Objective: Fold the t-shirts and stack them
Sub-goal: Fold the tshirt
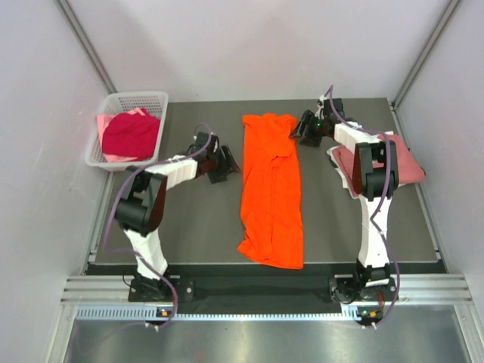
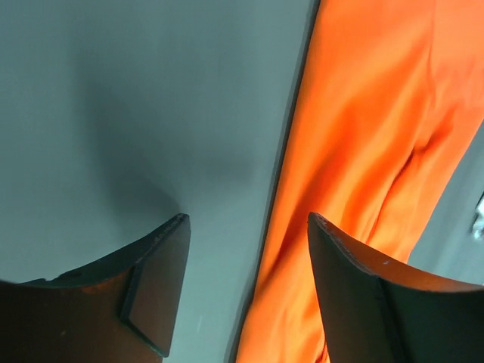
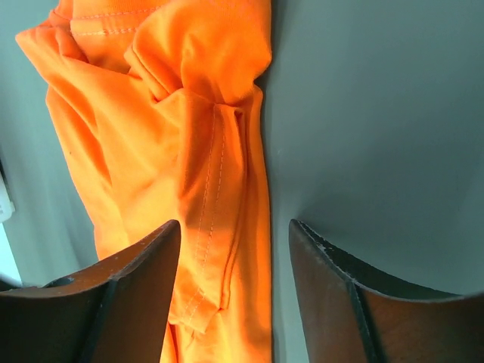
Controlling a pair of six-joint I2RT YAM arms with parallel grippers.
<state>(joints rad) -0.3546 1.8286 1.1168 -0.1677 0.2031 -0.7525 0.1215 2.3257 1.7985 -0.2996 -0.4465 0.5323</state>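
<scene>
"Where was the left gripper [image 1: 224, 162]?"
"Jaws apart, empty, just left of the orange t-shirt [image 1: 271, 189], which lay mid-table [image 1: 189, 227], its long axis running far to near."
"The right gripper [image 1: 304, 127]?"
"Apart too, empty, over the shirt's far right edge. I'd judge it the farther one."

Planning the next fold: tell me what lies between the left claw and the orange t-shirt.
Only a narrow strip of bare table separates the left claw from the orange t-shirt, seen in the top external and left wrist views.
</scene>
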